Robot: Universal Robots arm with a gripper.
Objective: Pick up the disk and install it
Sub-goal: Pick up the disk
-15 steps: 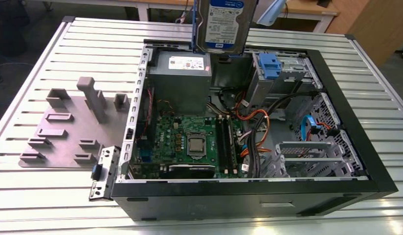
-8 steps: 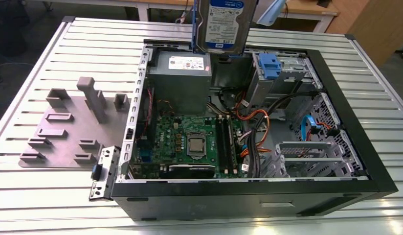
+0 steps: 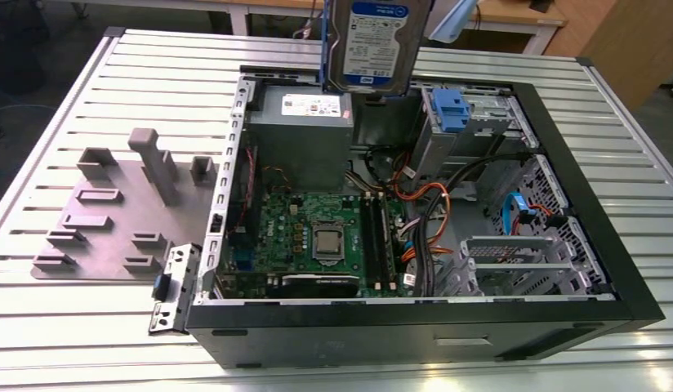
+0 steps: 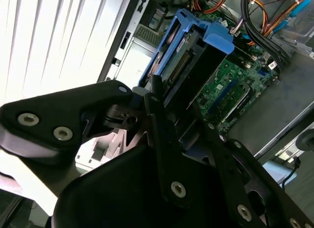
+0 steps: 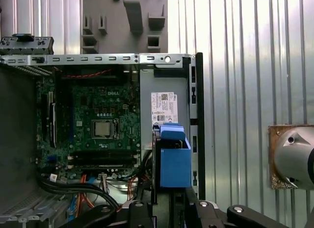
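The disk (image 3: 375, 41), a silver hard drive with a blue-and-white label in a blue plastic frame, hangs upright in the air above the far end of the open computer case (image 3: 598, 245), over the grey power supply box (image 3: 304, 131). In both wrist views my gripper (image 4: 176, 103) (image 5: 169, 208) is shut on the disk (image 4: 196, 46) (image 5: 175, 159), its black fingers (image 4: 162, 120) clamping the blue frame from both sides. The motherboard (image 5: 98, 125) lies below, beside the held disk.
A blue-handled drive caddy (image 3: 451, 106) sits fixed beside the power supply. A metal drive cage (image 3: 516, 257) and orange and black cables (image 3: 430, 212) fill the case's near right. A grey fixture plate with upright blocks (image 3: 118, 204) lies on the slatted table (image 3: 53, 327) at the exterior view's left.
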